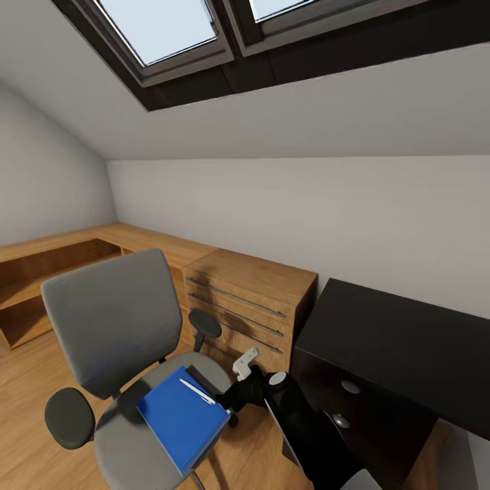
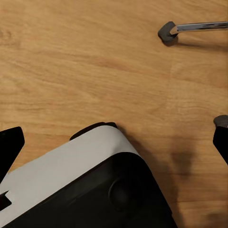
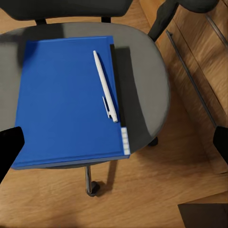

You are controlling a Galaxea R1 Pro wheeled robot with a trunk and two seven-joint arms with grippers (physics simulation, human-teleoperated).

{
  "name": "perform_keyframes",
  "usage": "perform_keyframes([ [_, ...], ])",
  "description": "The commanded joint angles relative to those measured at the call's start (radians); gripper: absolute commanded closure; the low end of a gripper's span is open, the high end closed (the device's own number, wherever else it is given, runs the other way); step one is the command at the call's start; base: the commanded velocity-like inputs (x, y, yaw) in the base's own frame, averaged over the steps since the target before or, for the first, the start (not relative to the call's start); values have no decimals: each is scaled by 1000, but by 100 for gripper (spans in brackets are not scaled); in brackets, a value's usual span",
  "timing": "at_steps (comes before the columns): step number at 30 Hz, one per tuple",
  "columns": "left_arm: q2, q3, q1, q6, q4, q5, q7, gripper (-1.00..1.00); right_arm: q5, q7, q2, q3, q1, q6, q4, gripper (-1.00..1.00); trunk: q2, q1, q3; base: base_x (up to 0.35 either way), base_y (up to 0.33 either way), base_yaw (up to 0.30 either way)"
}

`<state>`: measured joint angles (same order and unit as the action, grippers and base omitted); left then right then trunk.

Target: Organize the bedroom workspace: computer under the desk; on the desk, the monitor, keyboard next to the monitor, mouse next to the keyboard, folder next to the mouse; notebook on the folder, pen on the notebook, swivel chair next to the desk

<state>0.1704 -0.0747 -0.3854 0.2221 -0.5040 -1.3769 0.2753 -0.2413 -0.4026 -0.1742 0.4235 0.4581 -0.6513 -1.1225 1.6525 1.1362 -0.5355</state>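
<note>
Right gripper (image 3: 114, 142) spread wide above folder (image 3: 69, 99); pen (image 3: 105, 86) lies along its long axis.

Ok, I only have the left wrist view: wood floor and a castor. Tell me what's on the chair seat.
Observer: A flat bright-blue folder lies on the grey padded swivel chair.
Operator: Report anything on the folder.
Observer: A slim white pen lies on its cover.
Operator: Give me the right claw's state.
Observer: The right claw is open, fingertips apart above the folder.
</note>
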Motion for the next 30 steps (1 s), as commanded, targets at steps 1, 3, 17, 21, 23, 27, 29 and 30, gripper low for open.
perform_keyframes([
  [1,1,-8,0,6,-1,-10,1,-100,-11,-8,0,0,1,-3,-1,-100,1,0,-1,0,0,0],
  [3,1,-8,0,6,-1,-10,1,-100,-11,-8,0,0,1,-3,-1,-100,1,0,-1,0,0,0],
  [17,1,-8,0,6,-1,-10,1,-100,-11,-8,0,0,1,-3,-1,-100,1,0,-1,0,0,0],
  [21,0,-19,0,17,10,-6,13,-100,-18,-5,0,-3,-3,-15,-5,-100,1,0,-1,0,0,37],
  [23,1,-24,2,29,22,-8,18,-100,-15,1,0,-4,4,-23,-3,-100,1,0,-1,0,0,148],
  [27,3,-26,2,34,27,-12,24,-100,-13,8,0,-5,10,-29,0,-100,1,0,-1,0,0,207],
  [29,5,-26,2,37,27,-15,29,-100,-12,10,0,-6,12,-32,1,-100,1,0,-1,0,0,236],
  [30,5,-26,2,38,27,-16,32,-100,-12,12,0,-6,13,-32,1,-100,1,0,-1,0,0,248],
])
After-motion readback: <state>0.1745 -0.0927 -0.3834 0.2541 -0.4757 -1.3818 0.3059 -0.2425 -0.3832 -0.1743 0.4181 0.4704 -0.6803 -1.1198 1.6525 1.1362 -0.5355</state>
